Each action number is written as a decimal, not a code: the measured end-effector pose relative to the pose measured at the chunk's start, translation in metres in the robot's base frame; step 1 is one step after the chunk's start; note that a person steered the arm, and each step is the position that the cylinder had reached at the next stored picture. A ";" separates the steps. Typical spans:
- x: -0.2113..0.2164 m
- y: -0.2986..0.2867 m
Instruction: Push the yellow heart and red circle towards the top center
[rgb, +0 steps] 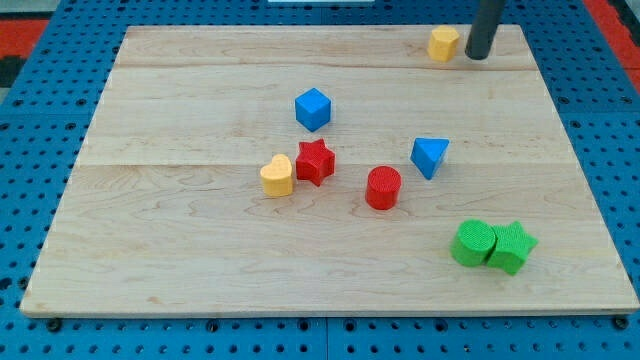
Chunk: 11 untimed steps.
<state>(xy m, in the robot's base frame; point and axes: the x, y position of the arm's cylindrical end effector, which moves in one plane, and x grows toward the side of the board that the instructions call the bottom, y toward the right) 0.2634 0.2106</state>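
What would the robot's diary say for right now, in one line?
my tip: top right, beside yellow hexagon block | yellow heart: touching red star, unpushed | red circle: mid-board, unpushed

Wooden board (180, 250), eight coloured blocks scattered on it

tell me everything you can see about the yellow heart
The yellow heart is a small, chunky block, matte and plastic-looking, with a paler top face and darker orange-yellow sides. It lies flat on the wooden board, a little to the view's left of centre, its lobes toward the view's top right. The red star sits against its upper right side, touching or nearly so. The red circle stands apart, further to the view's right. My tip is far away, near the view's top right.
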 end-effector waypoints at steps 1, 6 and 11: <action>0.063 -0.001; 0.239 -0.247; 0.151 -0.276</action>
